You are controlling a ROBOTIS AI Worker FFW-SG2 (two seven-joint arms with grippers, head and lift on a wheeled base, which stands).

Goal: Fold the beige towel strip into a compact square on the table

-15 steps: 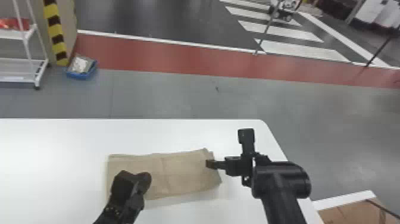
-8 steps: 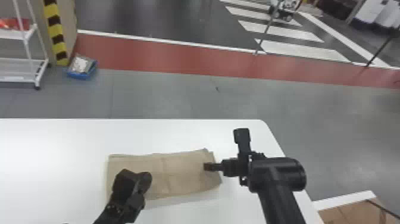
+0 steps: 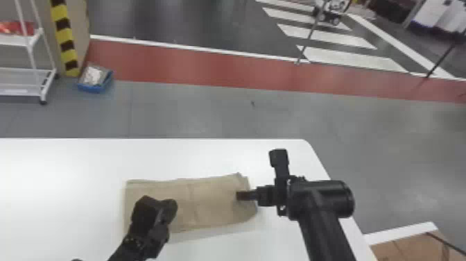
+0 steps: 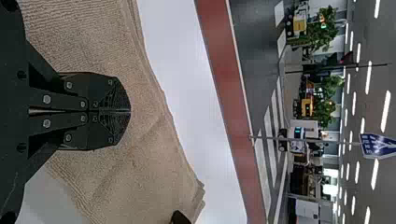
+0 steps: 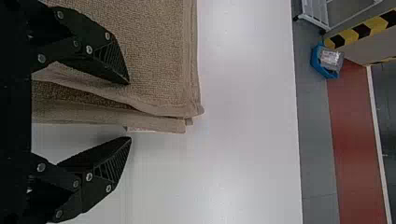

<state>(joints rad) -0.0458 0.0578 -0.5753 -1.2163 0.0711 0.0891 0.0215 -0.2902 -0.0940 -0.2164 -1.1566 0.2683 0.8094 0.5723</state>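
Observation:
The beige towel strip [image 3: 208, 204] lies flat in layers on the white table [image 3: 69, 166]. My left gripper [image 3: 171, 204] is over the towel's left half; in the left wrist view that gripper [image 4: 130, 111] is shut, its fingertips together above the cloth [image 4: 140, 172]. At the towel's right end stands my right gripper [image 3: 239, 195]. In the right wrist view the right gripper [image 5: 130, 111] is open, one finger over the top of the towel [image 5: 159, 56] and the other beyond its edge, with the layered end between them.
The table's right edge [image 3: 322, 166] runs close beside the right arm. On the floor beyond are a white shelf rack [image 3: 45, 83] and a blue bin [image 3: 95, 85]. A cardboard box [image 3: 412, 246] is at the lower right.
My right gripper has moved a little left, further over the towel's right end. The left arm and the towel look unchanged.

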